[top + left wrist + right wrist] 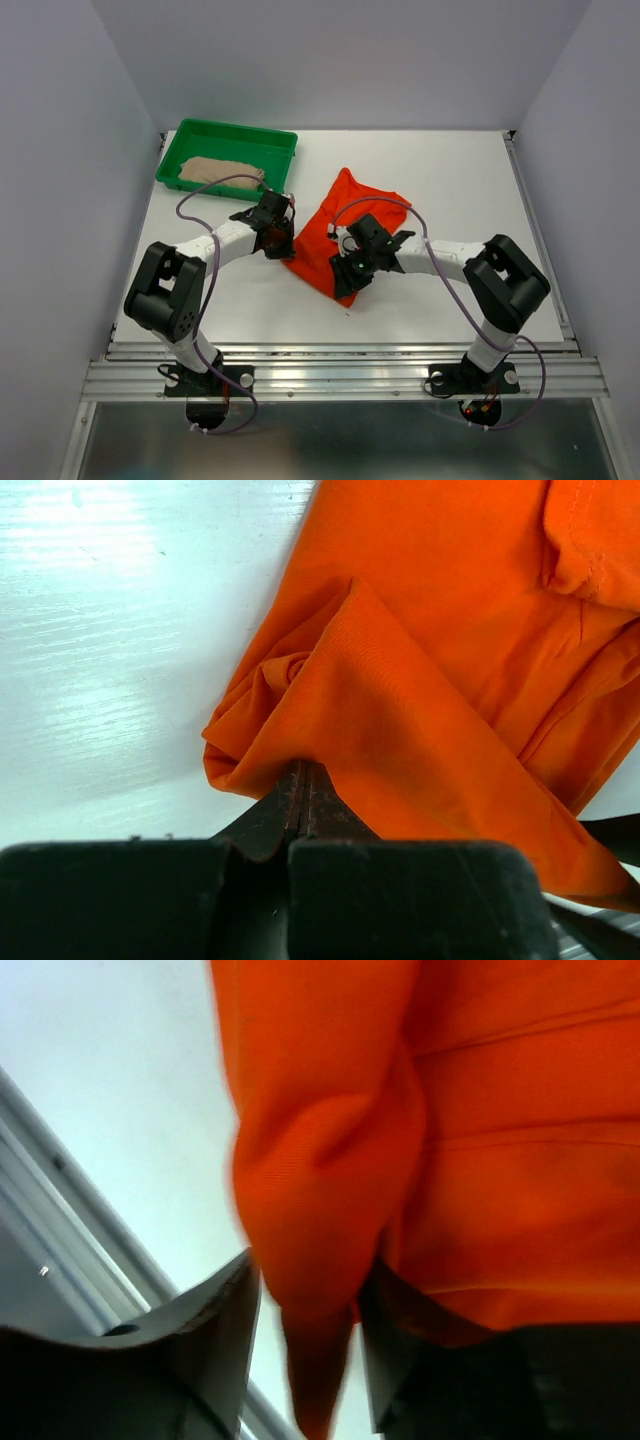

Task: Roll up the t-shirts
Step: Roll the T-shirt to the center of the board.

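Note:
The orange-red t-shirt (345, 215) lies crumpled in the middle of the white table. My left gripper (288, 248) is at its left edge and is shut on a fold of the cloth; in the left wrist view the closed tips (303, 767) pinch the orange shirt (420, 680). My right gripper (346, 274) is at the shirt's near edge. In the right wrist view its jaws (308, 1280) stand apart with a bunch of the orange shirt (480, 1160) hanging between them. The beige-tan t-shirt (220, 170) lies bunched in the tray.
The green plastic tray (235, 128) stands at the back left of the table. A metal rail (340, 350) runs along the table's near edge, also seen in the right wrist view (80, 1210). Grey walls close in the sides and back.

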Available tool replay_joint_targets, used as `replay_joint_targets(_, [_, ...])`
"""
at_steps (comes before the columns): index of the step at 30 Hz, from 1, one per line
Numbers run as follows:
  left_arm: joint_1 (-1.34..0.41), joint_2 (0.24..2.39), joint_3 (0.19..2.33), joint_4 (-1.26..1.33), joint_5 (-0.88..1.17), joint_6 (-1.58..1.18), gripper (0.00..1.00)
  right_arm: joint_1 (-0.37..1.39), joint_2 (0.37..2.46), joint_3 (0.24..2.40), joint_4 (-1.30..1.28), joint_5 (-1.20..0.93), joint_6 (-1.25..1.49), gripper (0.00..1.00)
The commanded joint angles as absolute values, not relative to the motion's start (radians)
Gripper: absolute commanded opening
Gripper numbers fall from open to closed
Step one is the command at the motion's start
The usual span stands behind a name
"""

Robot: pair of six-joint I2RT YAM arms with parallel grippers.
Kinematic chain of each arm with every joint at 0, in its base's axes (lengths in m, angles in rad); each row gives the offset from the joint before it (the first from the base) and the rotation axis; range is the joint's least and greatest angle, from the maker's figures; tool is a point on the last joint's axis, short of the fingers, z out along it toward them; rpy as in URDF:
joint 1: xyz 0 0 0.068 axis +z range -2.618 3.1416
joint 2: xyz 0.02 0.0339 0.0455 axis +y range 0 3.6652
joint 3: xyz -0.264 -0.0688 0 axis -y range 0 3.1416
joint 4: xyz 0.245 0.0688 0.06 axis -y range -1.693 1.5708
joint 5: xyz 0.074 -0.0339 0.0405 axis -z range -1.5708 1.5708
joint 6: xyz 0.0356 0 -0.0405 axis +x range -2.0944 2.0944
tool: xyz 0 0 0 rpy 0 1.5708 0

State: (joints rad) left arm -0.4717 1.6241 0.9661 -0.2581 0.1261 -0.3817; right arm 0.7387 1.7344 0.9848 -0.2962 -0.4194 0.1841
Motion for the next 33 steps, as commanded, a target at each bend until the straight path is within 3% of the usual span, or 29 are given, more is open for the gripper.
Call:
replay_joint_targets(1, [-0.474,1.621,1.002,-0.261,0.101,-0.371,0.00,0.730,1.681,1.005,-0.342,-0.373,0.181,0.57])
replay_joint_targets(13, [-0.474,1.586,1.003,-0.267,0.095,-0.382,0.00,0.730,1.419,1.031,-0.443,-0.154,0.287,0.74])
replay_joint_targets(15, [-0.476,1.568,1.012,-0.276,0.091,-0.383,0.00,0.730,1.404,1.042,-0.454,-0.137,0.307,0.67])
replay_joint_targets(19, [-0.480,1.516,1.026,-0.298,0.086,-0.385,0.00,0.762,1.396,1.048,-0.454,-0.138,0.340,0.15])
replay_joint_targets(21, [-0.492,1.487,1.034,-0.314,0.101,-0.382,0.00,0.810,1.413,1.052,-0.457,-0.130,0.353,0.05])
replay_joint_targets(25, [-0.526,1.465,1.035,-0.305,0.261,-0.354,0.00,0.824,1.433,1.034,-0.419,-0.176,0.373,0.01])
replay_joint_targets(33, [-0.557,1.560,1.066,-0.268,0.238,-0.370,0.00,0.824,1.515,1.032,-0.402,-0.075,0.354,0.01])
